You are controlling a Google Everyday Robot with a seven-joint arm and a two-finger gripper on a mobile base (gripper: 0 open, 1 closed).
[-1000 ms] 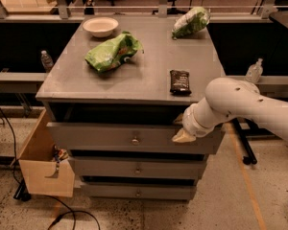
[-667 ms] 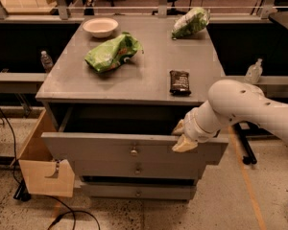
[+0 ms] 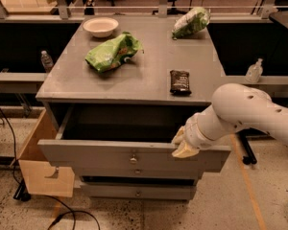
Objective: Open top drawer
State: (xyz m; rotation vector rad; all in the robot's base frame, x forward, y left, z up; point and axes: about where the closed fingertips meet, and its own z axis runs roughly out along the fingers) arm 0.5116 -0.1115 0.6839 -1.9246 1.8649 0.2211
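At front rim of open top drawer (image 3: 86, 155) — gripper (image 3: 184, 145).

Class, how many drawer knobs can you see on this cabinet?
3, stacked at centre: one on the open top drawer, one on the middle front, one on the bottom front. The gripper is at the top drawer's right upper edge.

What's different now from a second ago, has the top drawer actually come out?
The wide grey top drawer with the small round knob has slid out toward the camera, from nearly shut to well open. The gripper came back with it, staying at the right end of the front panel's top edge. The white bowl, crumpled green bag, second green bag and dark packet stayed put.
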